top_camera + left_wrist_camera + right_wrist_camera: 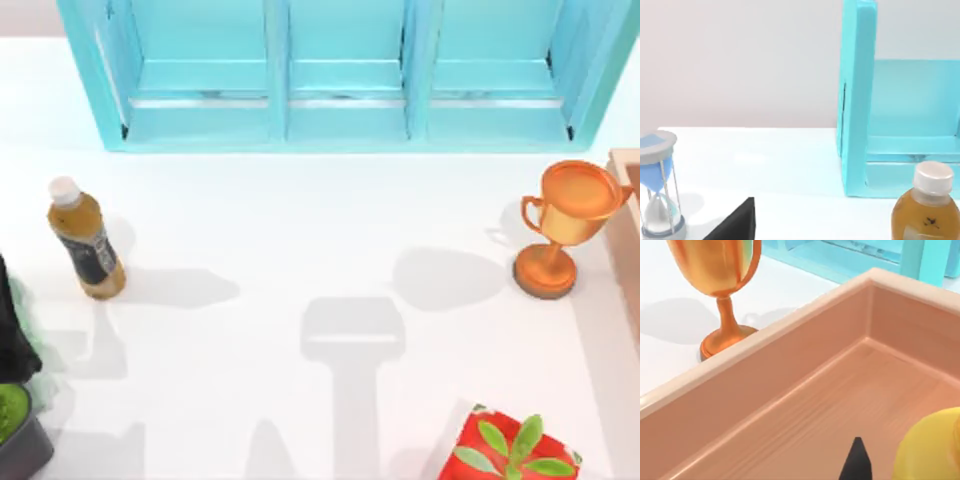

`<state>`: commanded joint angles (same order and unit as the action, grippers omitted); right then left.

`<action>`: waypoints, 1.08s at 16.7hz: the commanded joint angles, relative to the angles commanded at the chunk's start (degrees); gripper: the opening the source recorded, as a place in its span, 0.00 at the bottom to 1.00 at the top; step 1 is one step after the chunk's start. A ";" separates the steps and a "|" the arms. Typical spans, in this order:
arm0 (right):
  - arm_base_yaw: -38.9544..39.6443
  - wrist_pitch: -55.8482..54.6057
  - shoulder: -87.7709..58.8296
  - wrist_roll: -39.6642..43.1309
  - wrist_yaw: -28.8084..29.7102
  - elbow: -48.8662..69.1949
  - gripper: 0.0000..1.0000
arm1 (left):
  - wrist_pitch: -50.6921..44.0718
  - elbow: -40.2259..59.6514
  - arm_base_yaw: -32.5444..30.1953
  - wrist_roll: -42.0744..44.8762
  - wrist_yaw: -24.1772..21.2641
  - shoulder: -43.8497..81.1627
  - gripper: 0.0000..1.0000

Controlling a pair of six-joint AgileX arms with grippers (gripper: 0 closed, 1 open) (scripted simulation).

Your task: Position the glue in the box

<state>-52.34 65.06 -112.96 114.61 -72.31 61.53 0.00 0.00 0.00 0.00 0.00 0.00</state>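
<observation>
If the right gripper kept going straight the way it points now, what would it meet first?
Most likely the wooden floor of the box: a dark fingertip points down into it beside the glue. Depth is hard to judge.

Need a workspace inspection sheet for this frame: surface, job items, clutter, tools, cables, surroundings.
Surface: white table, with shadows on it.
Job's things: glue, yellow, over the floor inside the box; resting or held, cannot tell. Box at the table's right edge.
Clutter: brown bottle upright at left; trophy upright beside the box; red box with green leaves at front right; hourglass; dark container with green contents at front left.
Tools: right tool, a dark fingertip inside the box by the glue, state unclear; left tool, a dark part over the table, state unclear.
Cables: nothing seen.
Surroundings: turquoise shelf at the back; pale wall.
</observation>
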 joint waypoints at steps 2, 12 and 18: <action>1.09 -4.74 0.17 -5.01 -0.21 -2.12 0.00 | 0.00 0.00 0.00 0.00 0.00 0.00 1.00; 6.17 -30.46 4.00 -25.03 -2.31 -8.45 0.00 | 0.00 0.00 0.00 0.00 0.00 0.00 1.00; 8.27 -35.80 4.45 -29.73 -2.67 -10.51 0.00 | 0.00 0.00 0.00 0.00 0.00 0.00 1.00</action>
<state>-44.07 29.25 -108.52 84.88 -74.98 51.02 0.00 0.00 0.00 0.00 0.00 0.00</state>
